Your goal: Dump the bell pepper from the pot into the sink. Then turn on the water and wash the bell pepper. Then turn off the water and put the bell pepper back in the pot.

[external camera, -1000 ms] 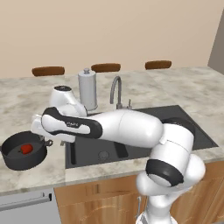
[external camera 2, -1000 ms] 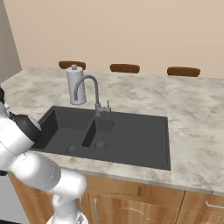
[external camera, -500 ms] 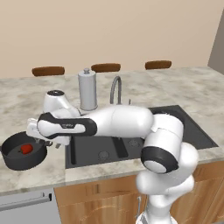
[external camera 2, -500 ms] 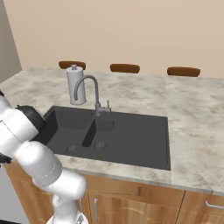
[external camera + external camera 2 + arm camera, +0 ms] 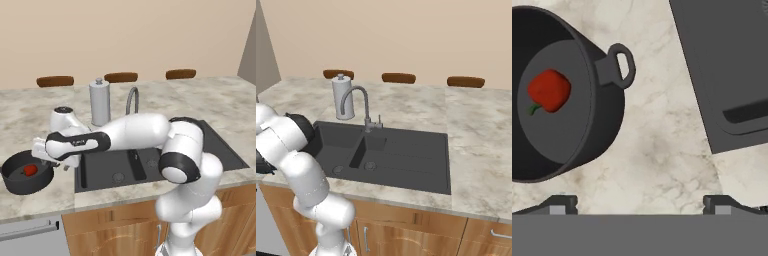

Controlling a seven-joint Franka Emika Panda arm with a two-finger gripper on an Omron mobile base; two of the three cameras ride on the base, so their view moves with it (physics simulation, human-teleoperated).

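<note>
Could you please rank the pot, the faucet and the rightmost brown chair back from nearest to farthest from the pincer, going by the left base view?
1. The pot, just to the left of the pincer, on the counter.
2. The faucet, to the right and behind the sink.
3. The rightmost chair back, far right beyond the counter.

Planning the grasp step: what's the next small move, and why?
Probably shift the open gripper over the pot's near loop handle and descend. The fingertips sit above bare counter, beside the pot, with the bell pepper inside.
</note>
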